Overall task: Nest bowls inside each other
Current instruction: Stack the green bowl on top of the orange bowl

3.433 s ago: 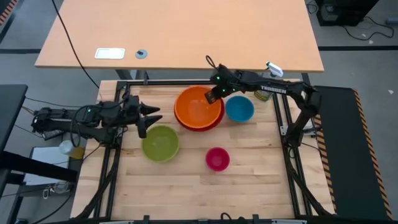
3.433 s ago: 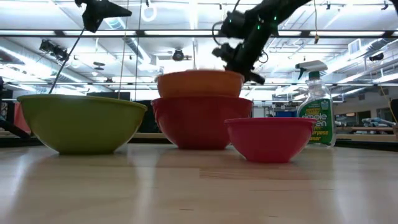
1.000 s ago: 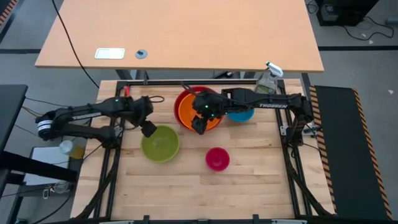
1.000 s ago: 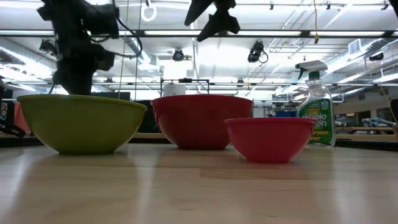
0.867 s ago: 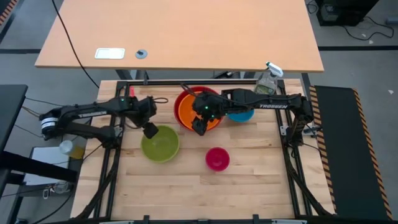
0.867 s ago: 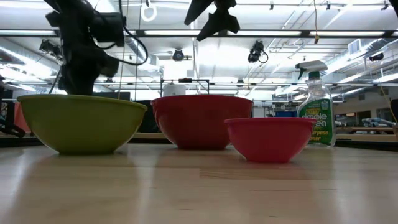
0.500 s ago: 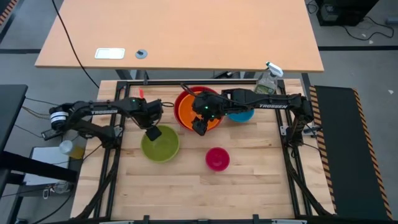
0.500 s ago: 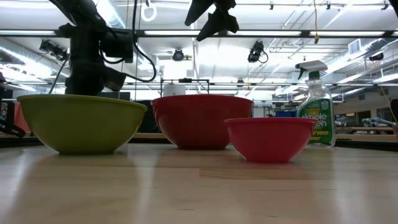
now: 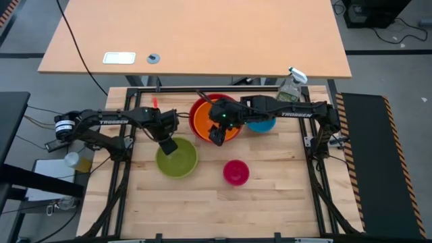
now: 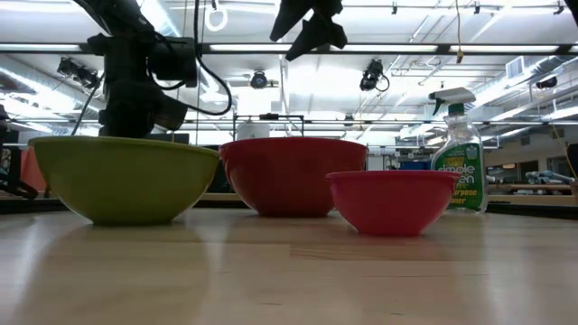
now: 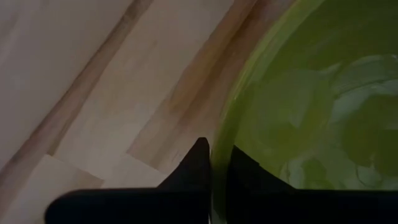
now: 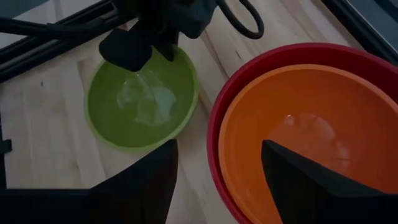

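Note:
The lime green bowl (image 9: 178, 160) stands on its base on the wooden table, left of centre. My left gripper (image 9: 167, 144) is down at its far-left rim, shut on it. The orange bowl (image 9: 217, 119) sits nested in the red bowl (image 9: 200, 108) at the far middle. My right gripper (image 12: 217, 186) hovers open above the orange bowl, touching nothing. The blue bowl (image 9: 262, 123) stands to the right of the red one, partly hidden under the right arm. The pink bowl (image 9: 236, 172) stands alone nearer the front. My left gripper has the green bowl's rim (image 11: 219, 155) at its far-left side, one finger (image 11: 198, 163) outside the wall and one (image 11: 252, 171) inside. The fingers come from above, pointing steeply down. The bowl stands upright with its base on the table (image 10: 122, 217).
A clear spray bottle (image 9: 291, 86) stands at the table's far right corner. Black frame rails (image 9: 128, 94) run along the table's far and side edges. Bare wood (image 9: 202, 202) spreads across the near half of the table.
My left gripper has come down and toward the table's near edge onto the green bowl's far-left rim. The green bowl has slid slightly toward the right and near edges. My right gripper has stayed above the orange bowl.

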Robot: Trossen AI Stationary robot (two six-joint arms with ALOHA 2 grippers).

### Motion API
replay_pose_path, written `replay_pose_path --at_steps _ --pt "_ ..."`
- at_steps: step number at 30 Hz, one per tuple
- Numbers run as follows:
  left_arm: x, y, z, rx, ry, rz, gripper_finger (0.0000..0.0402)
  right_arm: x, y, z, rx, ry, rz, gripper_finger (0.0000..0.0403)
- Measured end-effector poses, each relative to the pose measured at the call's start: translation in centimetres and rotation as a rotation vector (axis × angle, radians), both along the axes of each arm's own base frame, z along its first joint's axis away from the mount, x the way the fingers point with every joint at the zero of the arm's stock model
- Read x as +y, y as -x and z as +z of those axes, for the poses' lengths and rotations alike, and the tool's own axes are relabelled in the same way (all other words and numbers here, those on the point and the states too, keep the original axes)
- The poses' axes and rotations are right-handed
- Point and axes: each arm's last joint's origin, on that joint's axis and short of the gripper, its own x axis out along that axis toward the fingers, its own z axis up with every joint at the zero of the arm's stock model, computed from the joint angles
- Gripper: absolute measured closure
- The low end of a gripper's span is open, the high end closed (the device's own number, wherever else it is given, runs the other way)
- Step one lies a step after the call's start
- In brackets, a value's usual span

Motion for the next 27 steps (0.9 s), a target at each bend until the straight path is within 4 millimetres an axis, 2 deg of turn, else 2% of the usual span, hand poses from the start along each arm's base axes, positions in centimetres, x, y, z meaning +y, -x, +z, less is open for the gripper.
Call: replay_pose_path --at_steps 4,7,12,16,21,24,27 --pt "0.0 0.2 0.2 -0.012 0.039 0.001 0.0384 -0.1 0.1 0.1 0.001 -0.002 -0.004 0.0167" --pt "-0.3 0.2 1.0 -0.048 0.099 -0.038 0.0387 -0.3 0.5 0.3 0.010 -0.003 -0.011 0.0167" --pt "-0.8 -0.7 3.9 -0.168 0.208 -0.107 0.0388 -1.2 2.1 1.3 0.035 0.016 -0.053 0.0167" --pt "-0.7 -1.8 7.1 -0.289 0.202 -0.145 0.0388 -2.2 3.7 2.6 0.042 0.043 -0.099 0.0167" --pt "0.2 -3.1 11.3 -0.438 0.134 -0.146 0.0389 -3.3 5.4 4.0 0.023 0.068 -0.133 0.0167" --pt "1.2 -4.1 12.4 -0.459 0.075 -0.136 0.0389 -4.0 5.9 4.3 0.018 0.080 -0.145 0.0167" --pt "2.8 -5.6 12.2 -0.456 0.041 -0.125 0.0389 -4.5 6.0 4.4 0.018 0.081 -0.161 0.0167"
